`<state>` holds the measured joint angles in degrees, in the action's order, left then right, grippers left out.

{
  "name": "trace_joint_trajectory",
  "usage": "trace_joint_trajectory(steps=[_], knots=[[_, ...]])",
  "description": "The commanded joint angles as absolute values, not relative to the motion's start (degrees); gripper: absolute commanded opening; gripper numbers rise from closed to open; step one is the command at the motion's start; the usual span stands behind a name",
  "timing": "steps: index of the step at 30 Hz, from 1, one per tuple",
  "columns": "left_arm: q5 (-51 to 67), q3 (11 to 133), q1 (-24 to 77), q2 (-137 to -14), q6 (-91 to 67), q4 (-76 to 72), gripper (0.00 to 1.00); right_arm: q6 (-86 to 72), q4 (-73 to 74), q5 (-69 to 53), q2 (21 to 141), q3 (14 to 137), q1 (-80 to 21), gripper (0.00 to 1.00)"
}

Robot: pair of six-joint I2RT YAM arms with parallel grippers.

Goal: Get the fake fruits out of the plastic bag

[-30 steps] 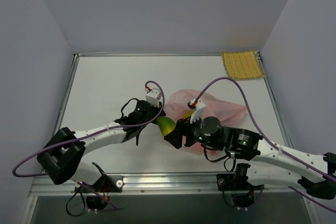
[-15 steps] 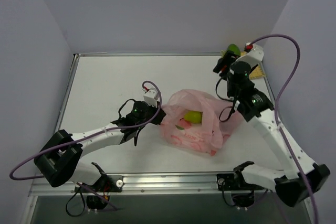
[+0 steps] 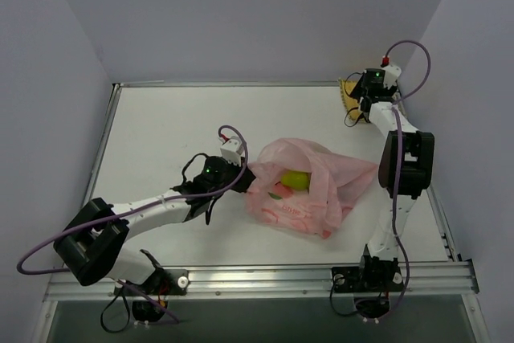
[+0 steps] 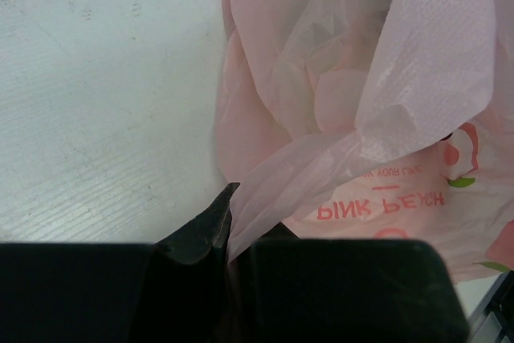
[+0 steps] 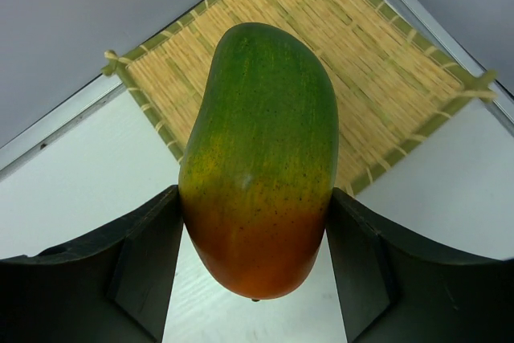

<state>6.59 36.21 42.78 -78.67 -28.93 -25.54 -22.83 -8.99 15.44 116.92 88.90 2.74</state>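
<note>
The pink plastic bag (image 3: pixel 309 190) printed with peaches lies mid-table, and one yellow-green fake fruit (image 3: pixel 295 178) shows through its open mouth. My left gripper (image 3: pixel 242 173) is at the bag's left edge, shut on a fold of the thin plastic bag (image 4: pixel 369 118); the jaws (image 4: pixel 233 222) pinch the film close together. My right gripper (image 3: pixel 361 106) reaches to the back right corner and is shut on the green-to-orange mango (image 5: pixel 261 158), held upright between both fingers above the table. From above, the wrist hides the mango.
A small yellow woven mat (image 5: pixel 385 62) lies just beyond the mango, in the back right corner (image 3: pixel 347 90). Grey walls close in the white table (image 3: pixel 161 134) on three sides. A metal rail (image 3: pixel 265 279) runs along the near edge. Purple cables loop over both arms.
My right arm has carried the mango from beside the bag's mouth to the back right corner by the mat. The bag is still bunched up. The left gripper has kept its hold.
</note>
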Motion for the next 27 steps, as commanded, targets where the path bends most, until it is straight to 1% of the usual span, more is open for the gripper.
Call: trace_joint_trajectory(steps=[1, 5, 8, 11, 12, 14, 15, 18, 22, 23, 24, 25, 26, 27], knots=[[6.9, 37.9, 43.2, -77.9, -28.4, -27.1, 0.02, -21.3, -12.4, 14.1, 120.9, 94.6, 3.4, 0.33], [8.3, 38.4, 43.2, -79.7, -28.7, -27.6, 0.02, -22.4, -11.8, 13.3, 128.2, 97.9, 4.7, 0.33], [8.6, 38.6, 43.2, -80.5, -28.9, -27.9, 0.02, -22.3, -11.8, 13.0, 130.2, 99.4, 4.9, 0.36], [9.4, 38.7, 43.2, -80.8, -29.3, -28.4, 0.02, -22.2, -11.8, 12.6, 129.6, 99.8, 4.9, 0.52], [9.9, 38.7, 43.2, -80.9, -29.5, -28.7, 0.02, -22.1, -12.0, 12.4, 129.1, 99.5, 4.9, 0.66], [10.3, 38.8, 43.2, -81.1, -29.6, -28.9, 0.02, -22.1, -12.0, 12.8, 126.5, 99.1, 4.9, 0.79], [10.4, 38.8, 43.2, -81.2, -29.6, -29.0, 0.02, -22.4, -12.1, 12.8, 125.3, 98.6, 4.8, 0.88], [10.3, 38.8, 43.2, -81.2, -29.7, -29.0, 0.02, -23.6, -13.2, 12.1, 118.8, 95.5, 4.3, 0.95], [10.2, 38.6, 43.2, -80.4, -29.6, -28.7, 0.03, -25.1, -16.3, 12.6, 106.6, 86.9, 0.5, 0.95], [9.9, 38.6, 43.2, -80.0, -29.5, -28.7, 0.02, -25.0, -16.9, 14.0, 100.1, 81.8, -1.6, 0.93], [9.7, 38.5, 43.2, -79.2, -29.2, -28.2, 0.02, -25.0, -17.5, 14.8, 96.8, 78.9, -3.8, 0.88], [9.5, 38.2, 43.2, -78.8, -29.1, -28.0, 0.02, -25.0, -18.4, 15.7, 93.0, 75.8, -9.3, 0.84], [9.0, 38.2, 43.2, -78.3, -28.9, -28.0, 0.02, -25.2, -18.7, 16.8, 85.4, 69.3, -12.5, 0.80], [8.5, 38.1, 43.2, -77.9, -28.6, -27.3, 0.02, -25.6, -19.4, 18.6, 81.7, 65.8, -16.3, 0.63]])
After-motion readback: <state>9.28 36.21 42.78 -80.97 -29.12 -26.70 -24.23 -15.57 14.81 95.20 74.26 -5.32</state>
